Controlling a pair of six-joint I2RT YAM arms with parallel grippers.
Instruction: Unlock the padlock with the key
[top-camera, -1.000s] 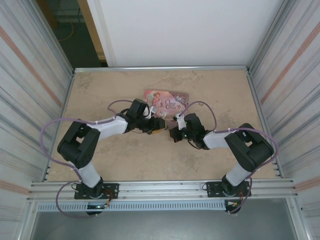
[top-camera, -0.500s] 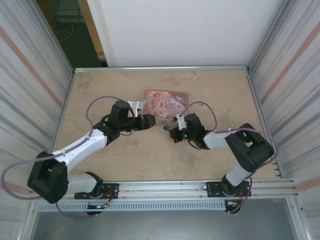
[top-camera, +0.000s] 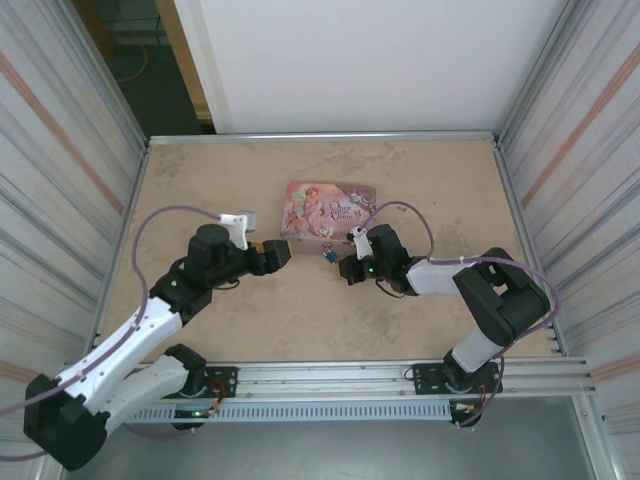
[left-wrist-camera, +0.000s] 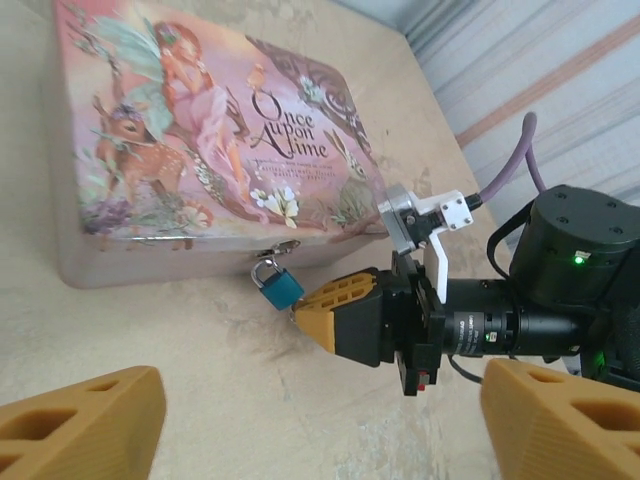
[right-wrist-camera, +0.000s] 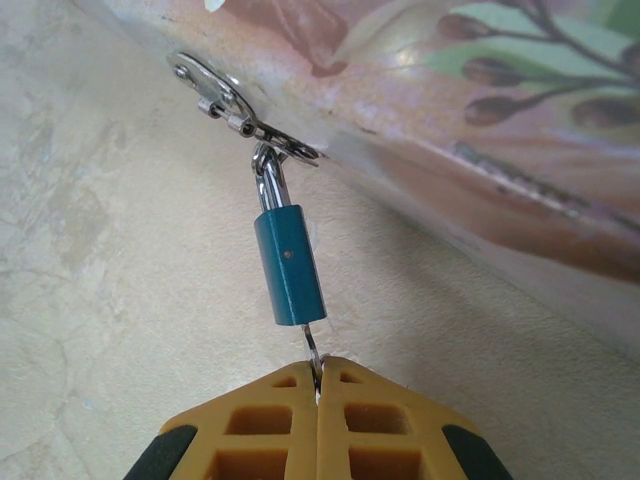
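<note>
Your right gripper (right-wrist-camera: 318, 392) pinches the key (right-wrist-camera: 313, 357), apparently seated in the padlock (right-wrist-camera: 290, 265); your left gripper (top-camera: 280, 252) is spread. Twist about the key's axis, without pulling.

On my right wrist feed, the padlock (right-wrist-camera: 290, 265) has a smooth teal-blue body with a satin sheen. Its shackle (right-wrist-camera: 269, 182) is bright polished metal, as is the small hasp (right-wrist-camera: 232, 108) at the upper left of the frame. The key (right-wrist-camera: 313, 352) reads as a thin sliver of bare metal. My right tool (right-wrist-camera: 318, 392) has matt ochre plastic fingers (right-wrist-camera: 260, 425) moulded with a grid of recesses. The tin (left-wrist-camera: 200, 130) is printed sheet metal, pink and softly glossy. The worktop (right-wrist-camera: 90, 260) looks like matt, mottled beige stone, faintly rough. On the overhead view I see side walls (top-camera: 60, 200) with a pale, striped covering.
</note>
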